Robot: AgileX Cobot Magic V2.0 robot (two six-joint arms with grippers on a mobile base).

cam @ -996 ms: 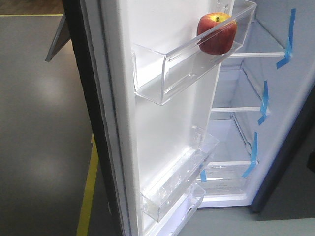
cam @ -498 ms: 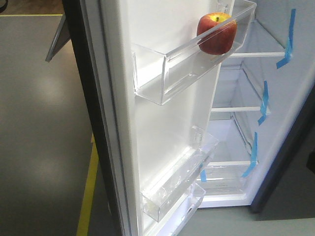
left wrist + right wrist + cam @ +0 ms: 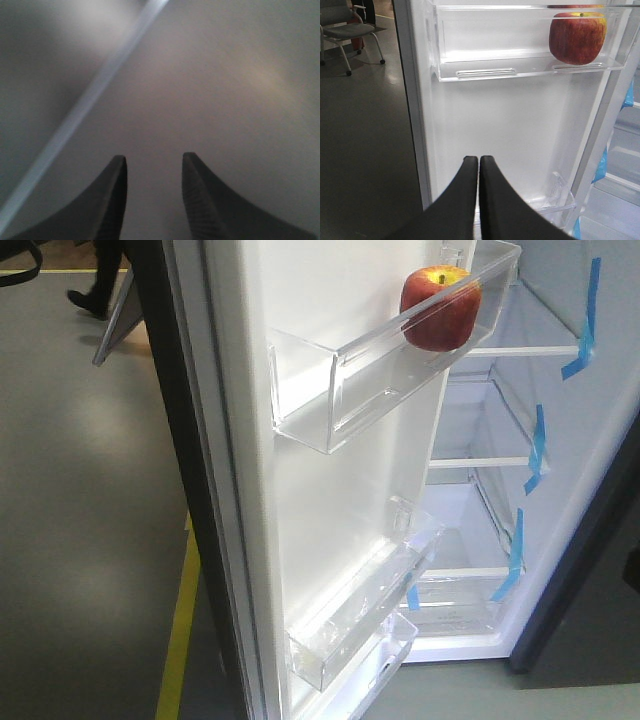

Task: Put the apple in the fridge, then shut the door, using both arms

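The red apple (image 3: 440,308) (image 3: 577,36) with yellow patches sits at the right end of a clear bin (image 3: 380,370) on the inside of the fridge's open door (image 3: 300,540). The fridge (image 3: 560,440) stands open behind it, white inside, with shelves edged in blue tape. My right gripper (image 3: 479,161) is shut and empty, pointing at the white inner face of the door below the apple's bin. My left gripper (image 3: 152,162) is open with nothing between its fingers, close to a blurred flat grey surface. Neither gripper shows in the front view.
Two lower clear door bins (image 3: 360,600) jut toward the fridge's shelves. Grey floor with a yellow line (image 3: 180,630) lies left of the door. An office chair (image 3: 347,30) stands at the far left. A person's legs (image 3: 95,285) are at the top left.
A person's legs have come into view at the top left of the front view. The apple, door and fridge have not moved.
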